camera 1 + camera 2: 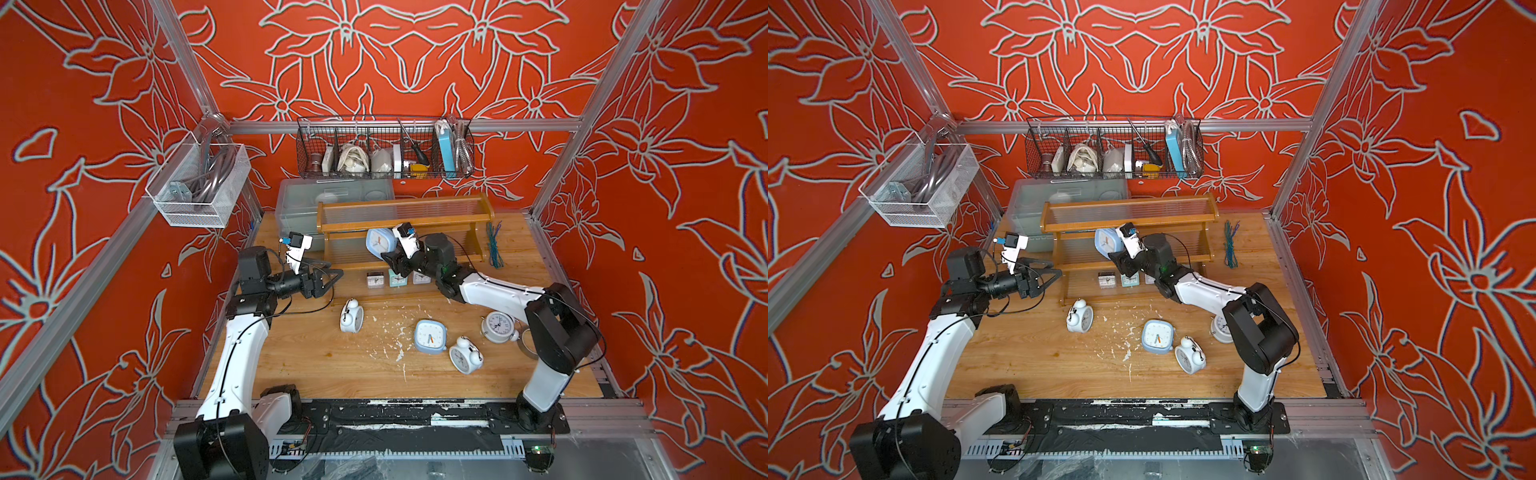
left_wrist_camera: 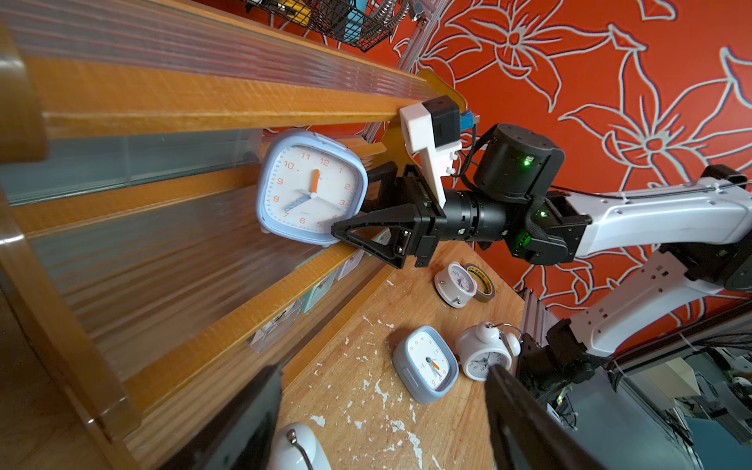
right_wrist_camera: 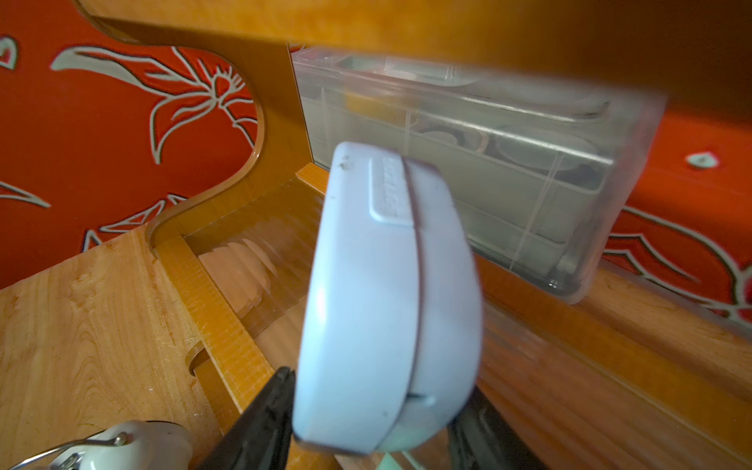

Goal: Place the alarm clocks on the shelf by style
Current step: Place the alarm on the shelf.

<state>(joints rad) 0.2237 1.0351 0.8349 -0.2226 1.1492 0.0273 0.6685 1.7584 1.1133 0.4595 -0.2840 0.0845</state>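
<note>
**Right gripper (image 2: 352,205) at the shelf (image 1: 353,226).** The gripper was clamped across the thickness of a blue clock (image 2: 311,191), with one finger over the dial's lower corner and the other behind the back. The clock projected from the jaws toward the shelf's left end, above the middle tier (image 2: 162,252). It was tilted, dial leaning upward, and whether its feet touched the panel could not be told. By judgement, the release depended on righting that tilt over the tier.

The right arm was the nearer. The left gripper (image 1: 336,269) hung off the shelf's left end, jaws apart and empty.

- **Clock:** smooth plastic, rounded-square, one orange hand.
- **Tier:** clear ribbed plastic between glossy wooden rails.

Small square clocks (image 1: 398,278) stood on the bottom tier. A second blue clock (image 1: 430,336) and three white twin-bell clocks (image 1: 351,316) were on the wooden table (image 1: 311,365).
</note>
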